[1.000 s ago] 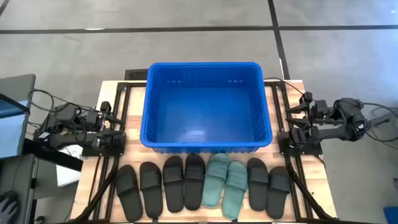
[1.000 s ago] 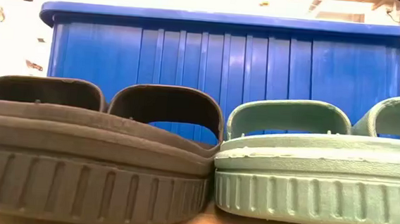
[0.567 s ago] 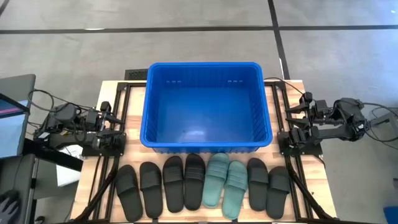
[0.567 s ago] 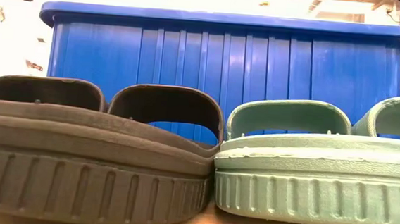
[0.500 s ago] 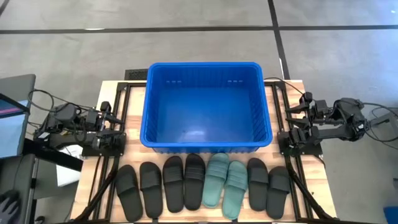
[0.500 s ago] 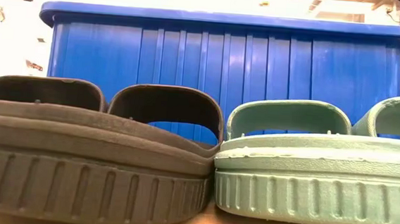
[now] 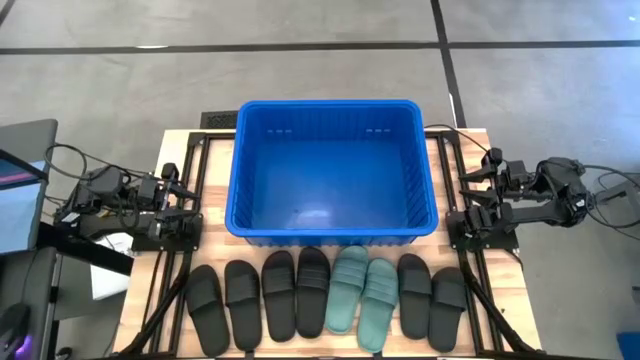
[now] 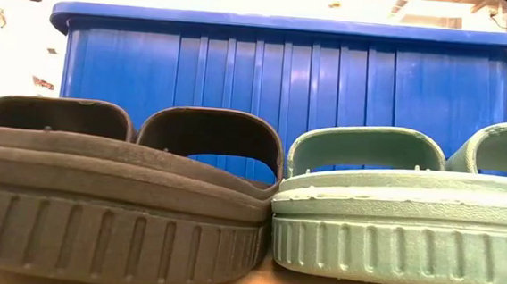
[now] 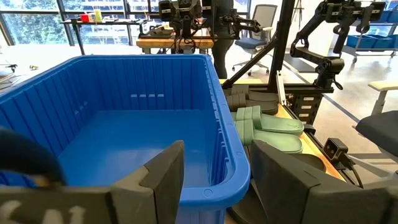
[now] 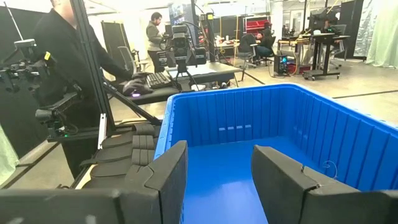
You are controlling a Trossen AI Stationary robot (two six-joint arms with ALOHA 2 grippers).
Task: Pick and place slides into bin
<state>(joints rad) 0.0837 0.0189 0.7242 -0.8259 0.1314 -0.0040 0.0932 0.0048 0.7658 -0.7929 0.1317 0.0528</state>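
You are looking at eight slides [image 7: 327, 296] lying in a row along the near edge of the table [image 7: 140, 300], six black and two teal in the middle, all just in front of the bin [image 7: 332, 170] and none lifted yet. The bin is sitting empty at the table's centre, so the job appears to be at its very start. Your left gripper [image 9: 214, 180] is waiting beside the bin's left wall with its fingers parted and holding nothing; your right gripper [image 10: 219, 177] is doing the same at the right wall. Next, you are probably needing to swing one arm over a slide and grip it by the strap.
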